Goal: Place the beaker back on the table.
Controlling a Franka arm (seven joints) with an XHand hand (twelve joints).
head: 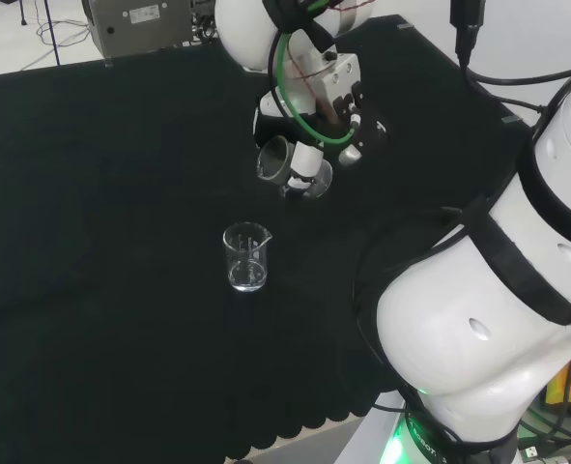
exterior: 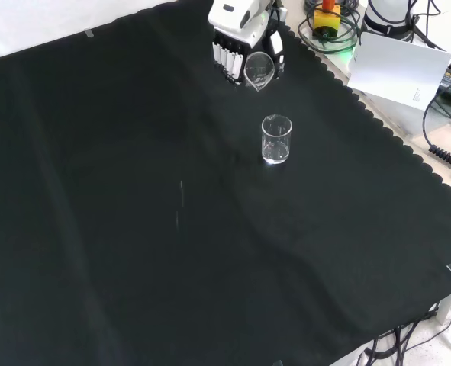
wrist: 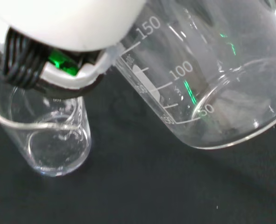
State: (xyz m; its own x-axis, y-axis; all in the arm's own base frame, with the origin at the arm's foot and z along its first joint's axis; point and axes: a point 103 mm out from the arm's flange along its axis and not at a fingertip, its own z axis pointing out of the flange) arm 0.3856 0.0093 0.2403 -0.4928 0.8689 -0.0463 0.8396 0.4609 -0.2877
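Observation:
My hand (head: 328, 97) hangs above the black cloth with its fingers curled round a clear glass beaker (head: 293, 166), which is tilted, mouth toward the head view's left. The front view has the hand (exterior: 236, 42) at the top with the held beaker (exterior: 259, 69) below it. A second, smaller clear beaker (head: 245, 257) stands upright on the cloth, below and left of the hand in the head view, and apart from it (exterior: 276, 139). Up close in the wrist view, the held beaker (wrist: 208, 79) with its printed scale lies tilted beside the standing beaker (wrist: 49, 140).
Black cloth (head: 92, 242) covers the bench, with a scalloped front edge (exterior: 393, 145). The arm's white links (head: 498, 309) take up the head view's right side. Cables and equipment (exterior: 408, 69) lie off the cloth at the front view's upper right.

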